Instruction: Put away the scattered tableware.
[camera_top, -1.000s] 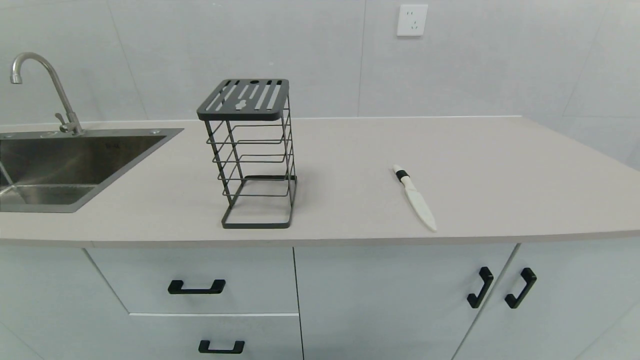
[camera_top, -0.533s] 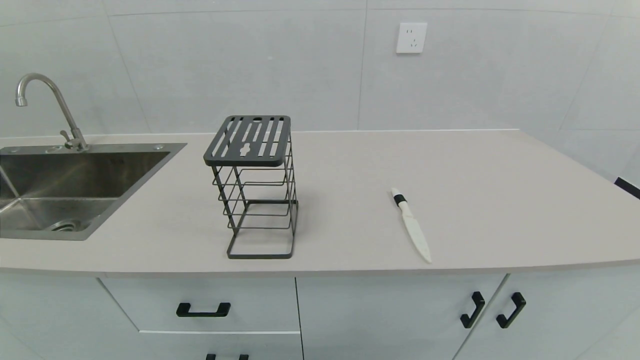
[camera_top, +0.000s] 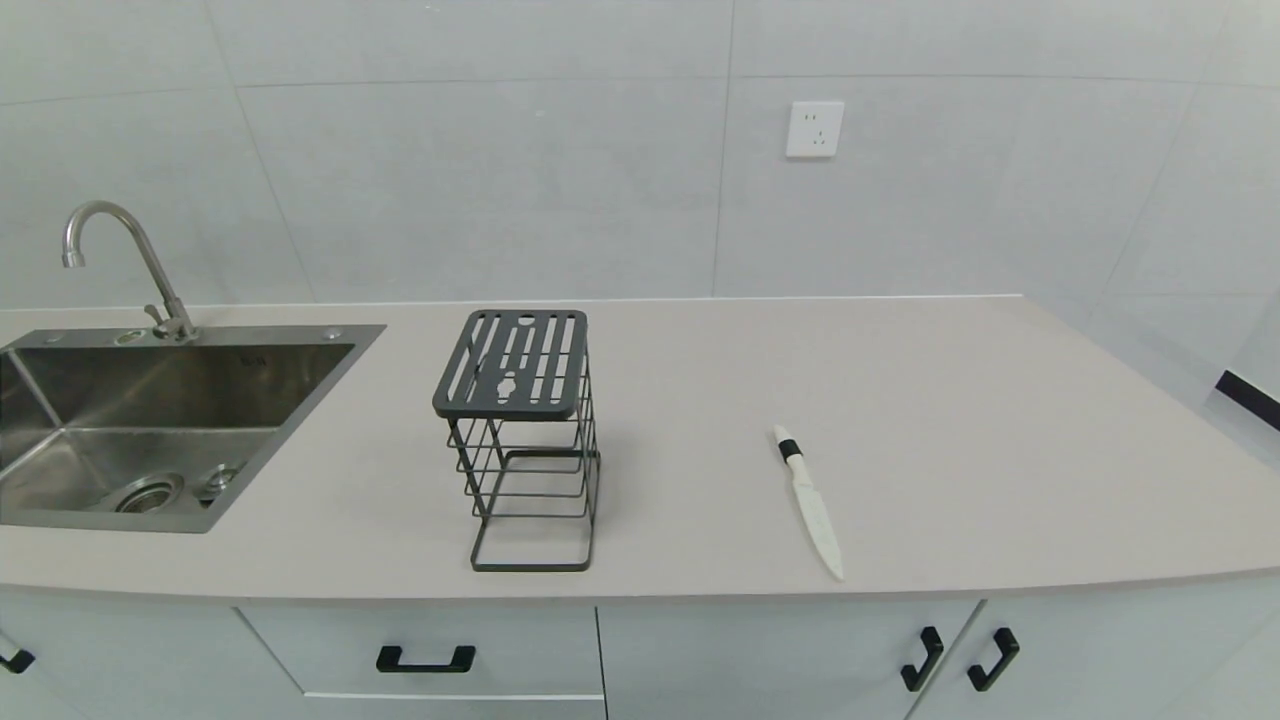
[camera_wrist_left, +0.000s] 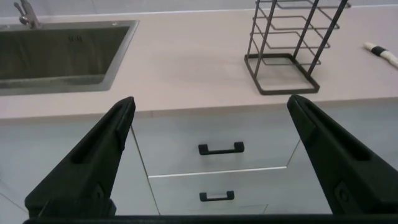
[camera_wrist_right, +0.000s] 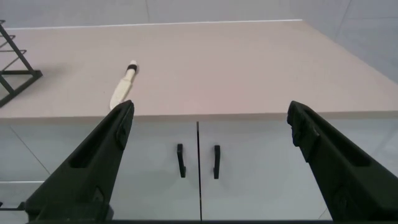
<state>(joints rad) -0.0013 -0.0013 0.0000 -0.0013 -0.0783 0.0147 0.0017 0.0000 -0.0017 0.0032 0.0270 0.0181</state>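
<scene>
I had both grippers spread wide and holding nothing. The left gripper and right gripper each hung in front of the cupboard doors, lower than the bench top and touching nothing. The knife lay flat on the bench ahead of and above the right gripper, close to the front edge. It was white with a black band near the butt end of the handle. The black wire rack stood upright ahead of and above the left gripper, well apart from the knife.
</scene>
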